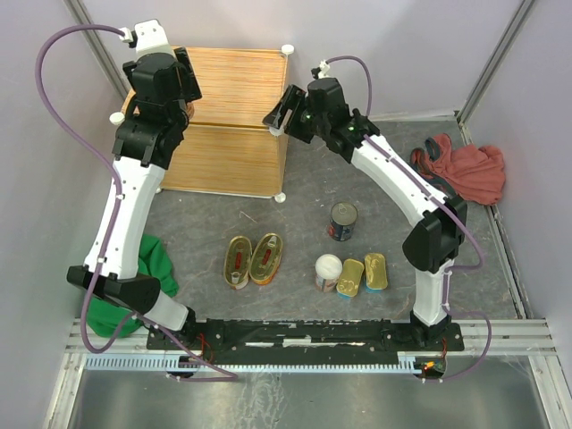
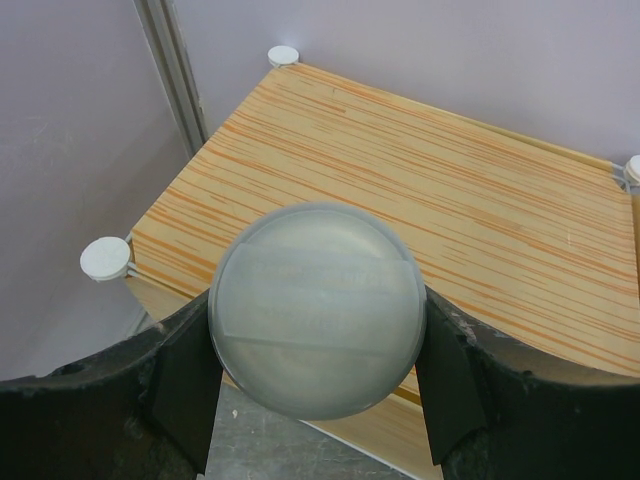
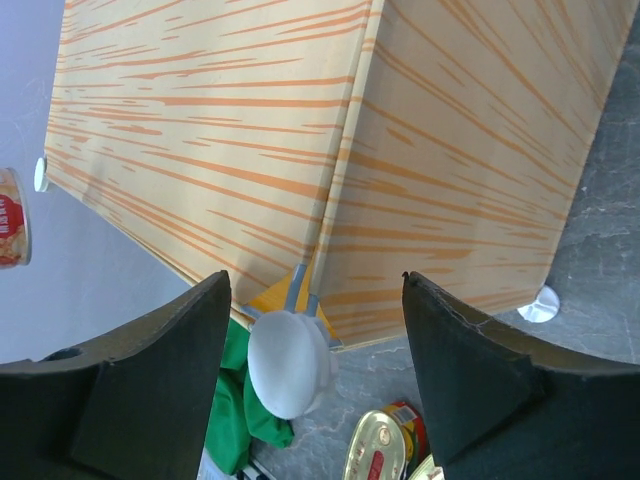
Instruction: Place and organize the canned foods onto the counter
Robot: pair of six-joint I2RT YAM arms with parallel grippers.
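Note:
My left gripper (image 2: 318, 305) is shut on a tall can (image 2: 318, 310), whose white lid faces the left wrist camera. It hangs over the front left corner of the counter (image 2: 450, 170), a light-wood box (image 1: 234, 89). My right gripper (image 3: 315, 280) stands open with nothing in it, beside the counter's front right corner (image 1: 282, 112), with a white knob (image 3: 290, 362) showing between its fingers. On the table lie two oval tins (image 1: 237, 261) (image 1: 266, 258), a dark round tin (image 1: 343, 221), a white-lidded can (image 1: 328, 273) and two rectangular tins (image 1: 350, 278) (image 1: 375, 271).
A green cloth (image 1: 156, 264) lies by the left arm's base. A red cloth (image 1: 465, 170) lies at the right by the wall. White ball knobs (image 2: 105, 258) stick out at the counter's corners. Walls close in the cell behind and at both sides.

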